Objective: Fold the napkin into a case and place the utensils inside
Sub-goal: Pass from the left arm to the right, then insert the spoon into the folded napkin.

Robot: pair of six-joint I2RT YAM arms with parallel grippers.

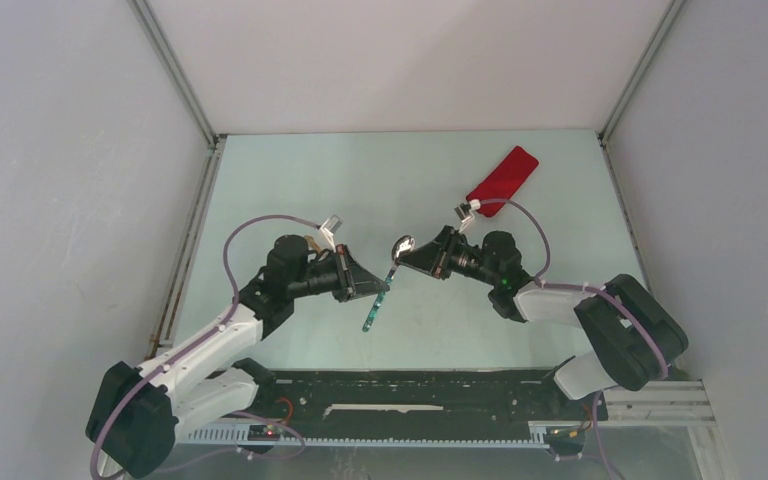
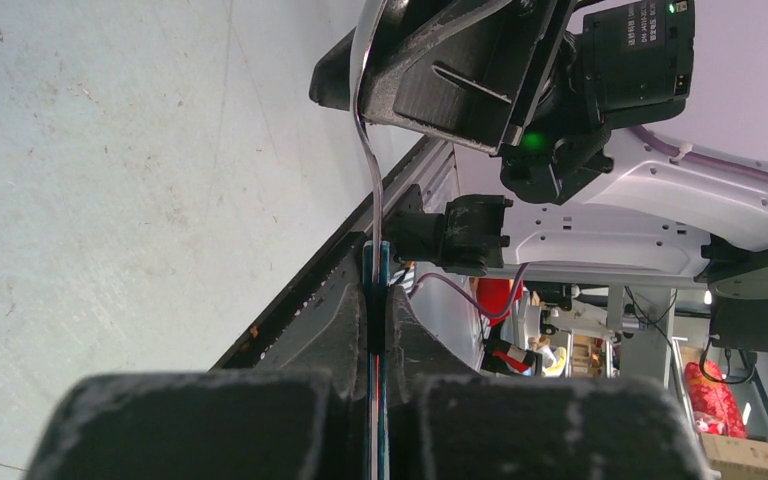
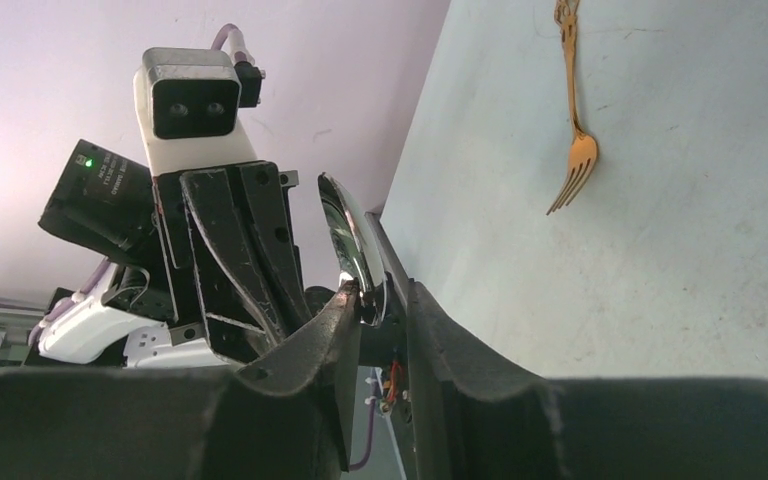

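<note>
**Spoon pinched at one end**

My left pincer (image 2: 380, 318) is pressed together on the teal handle of the spoon (image 1: 373, 312). My right pincer (image 3: 370, 308) is closing on the neck just under its metal bowl. I judge this to be a mid-air handover, so the spoon can be re-gripped to slide into the case (image 1: 505, 178). That folded red napkin lies well apart at the far right of the counter (image 1: 310, 170). The fork (image 3: 578, 155) lies loose there. Count: two pincers, one spoon, one fork, one case.

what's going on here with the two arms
The left end effector is shut on the teal handle of a spoon held in the air, while the right end effector has its fingers around the bowl; its grip is unclear. The folded red case lies far right, the fork on the table.
</note>
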